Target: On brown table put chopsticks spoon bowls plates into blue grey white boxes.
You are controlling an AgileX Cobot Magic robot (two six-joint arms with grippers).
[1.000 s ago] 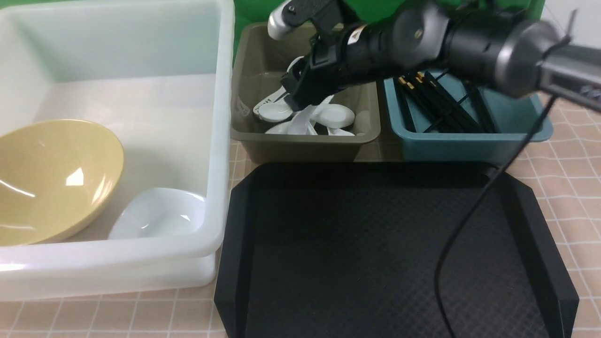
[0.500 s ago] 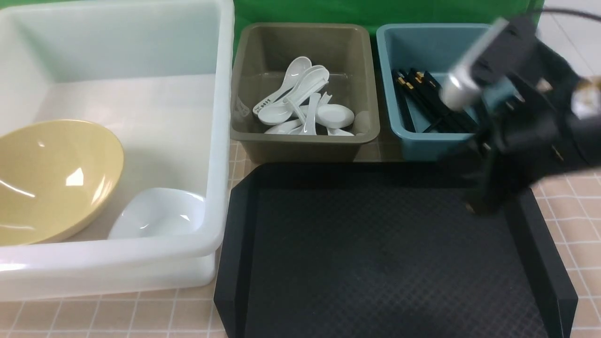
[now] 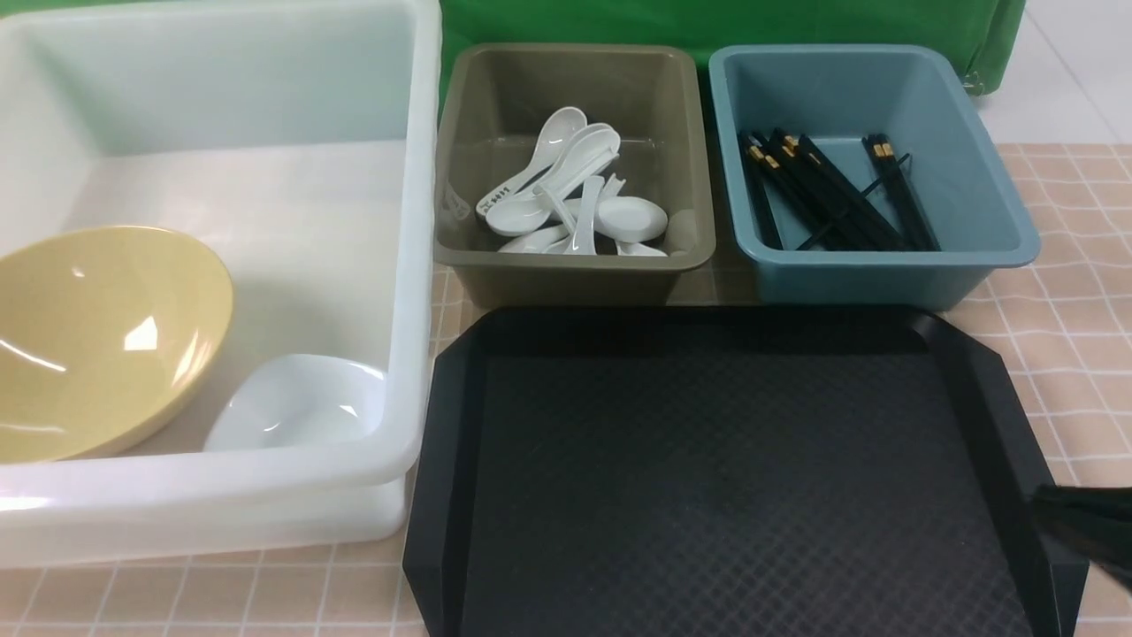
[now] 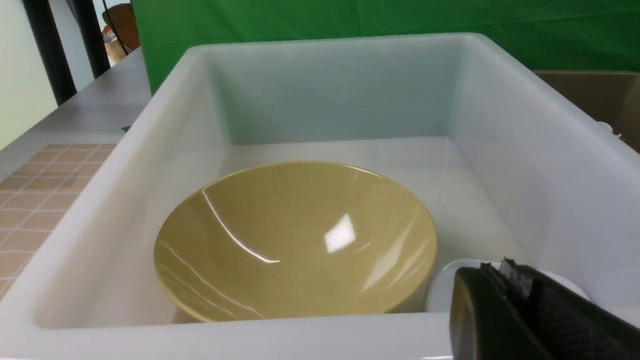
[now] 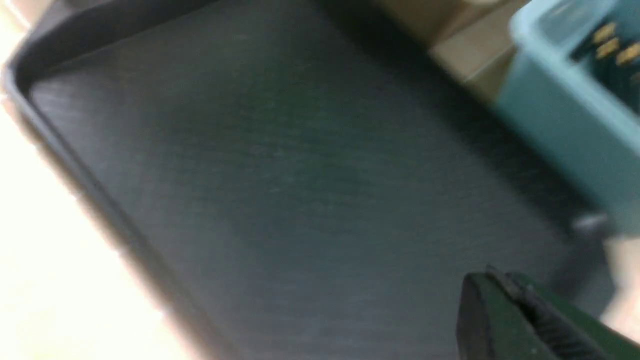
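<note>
- Spoons [image 3: 575, 208] lie heaped in the grey bin [image 3: 495, 115]; we see our right claw [image 3: 1083, 522] gone from above them.
- Now that claw sits pinched shut and empty at the black tray's [image 3: 707, 460] right edge, well apart from them.

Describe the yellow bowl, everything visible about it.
The yellow bowl is large, round, glossy mustard with faint speckles and steep flaring sides, empty inside. It sits tilted in the near left part of the milky-white tub, leaning toward the tub's near wall. A small white dish lies right beside it.

Bright, even overhead light.
Glare spots on the bowl [image 3: 106, 341]; right wrist view motion-blurred, washed out beside the tray [image 5: 280, 165].
</note>
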